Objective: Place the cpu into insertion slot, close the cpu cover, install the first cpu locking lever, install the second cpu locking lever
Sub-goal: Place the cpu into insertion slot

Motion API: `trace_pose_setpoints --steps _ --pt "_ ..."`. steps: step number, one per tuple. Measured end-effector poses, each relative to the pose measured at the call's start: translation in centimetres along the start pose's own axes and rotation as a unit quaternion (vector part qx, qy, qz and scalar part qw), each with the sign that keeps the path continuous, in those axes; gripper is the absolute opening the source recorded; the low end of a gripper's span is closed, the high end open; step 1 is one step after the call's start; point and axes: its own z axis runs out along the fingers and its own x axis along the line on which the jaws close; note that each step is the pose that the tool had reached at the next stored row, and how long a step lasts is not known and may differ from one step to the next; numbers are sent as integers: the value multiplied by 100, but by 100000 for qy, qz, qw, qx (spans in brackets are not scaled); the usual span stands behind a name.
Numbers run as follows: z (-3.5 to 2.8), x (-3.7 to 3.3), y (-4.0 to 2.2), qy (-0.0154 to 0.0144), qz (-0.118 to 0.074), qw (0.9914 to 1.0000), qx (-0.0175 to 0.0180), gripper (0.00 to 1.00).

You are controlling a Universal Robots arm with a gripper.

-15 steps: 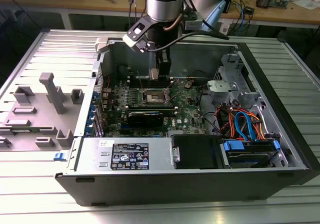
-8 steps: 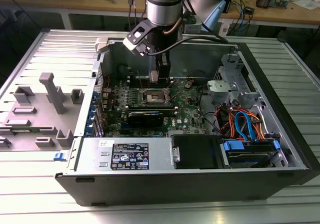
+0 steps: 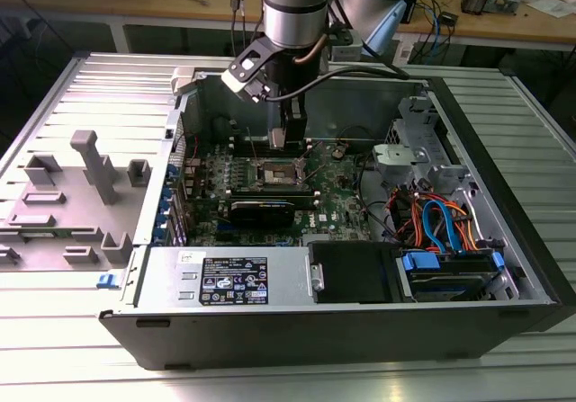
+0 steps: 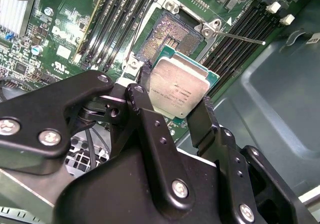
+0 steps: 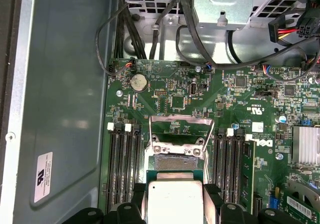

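Observation:
My gripper is shut on the cpu, a flat square chip with a silvery top held by two opposite edges between the black fingers. The chip hangs just above the insertion slot of the green motherboard, off to one side and not seated. In the first wrist view the cpu covers part of the insertion slot, and the cpu cover stands raised beyond it. A thin locking lever sticks out beside the socket. In the exterior view the gripper hovers over the socket.
Long black memory slots flank the socket on both sides. A round coin battery lies farther up the board. The case holds a power supply, and a drive bay with coloured cables on the exterior view's right. Grey fixtures stand outside it.

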Motion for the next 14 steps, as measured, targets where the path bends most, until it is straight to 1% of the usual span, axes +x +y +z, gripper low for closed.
trace_pose_setpoints --steps 6,7,10,14 --pt "3 0 0 -13 3 100000 0 54" --pt "26 1 -9 -21 69 100000 -9 54" --pt "112 1 -22 -97 1690 99986 -42 54" --pt "206 -2 -28 -114 1919 99982 -40 54"
